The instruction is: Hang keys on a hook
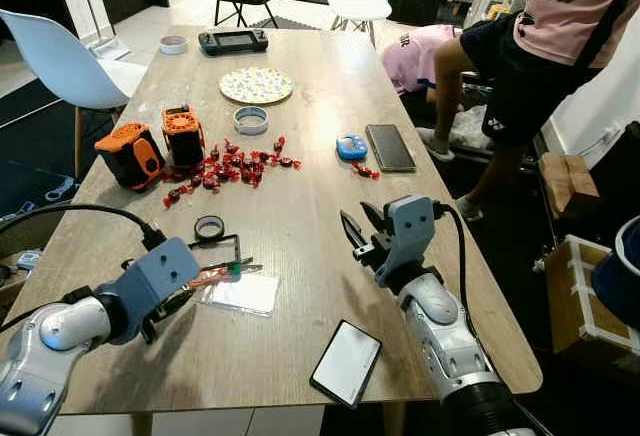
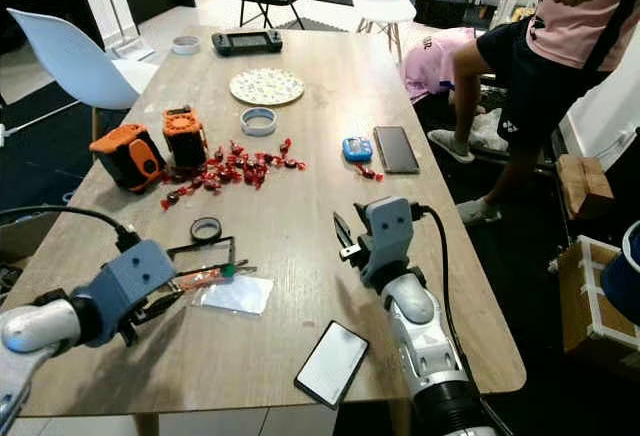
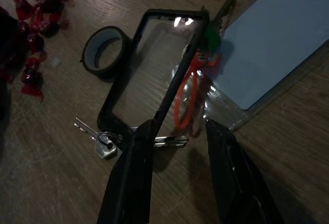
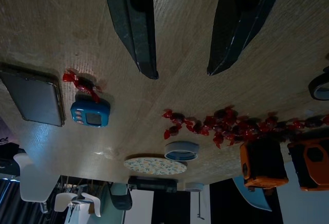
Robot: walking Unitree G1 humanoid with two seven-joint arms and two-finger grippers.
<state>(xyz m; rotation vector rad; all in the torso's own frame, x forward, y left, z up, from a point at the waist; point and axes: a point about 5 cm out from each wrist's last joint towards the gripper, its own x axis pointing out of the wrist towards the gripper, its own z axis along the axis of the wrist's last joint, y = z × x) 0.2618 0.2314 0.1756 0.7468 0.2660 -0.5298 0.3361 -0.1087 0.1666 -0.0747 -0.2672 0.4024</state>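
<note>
Left claw (image 3: 175, 131) hovers low over the wooden tabletop (image 1: 300, 226), its two black fingers parted and holding nothing, their tips on either side of the silver keys (image 3: 110, 143) that lie flat beside a black rectangular frame (image 3: 154, 70), an orange loop (image 3: 186, 100) and a clear card sleeve (image 1: 240, 293). Right claw (image 1: 358, 239) hangs above bare wood, fingers apart and empty.
</note>
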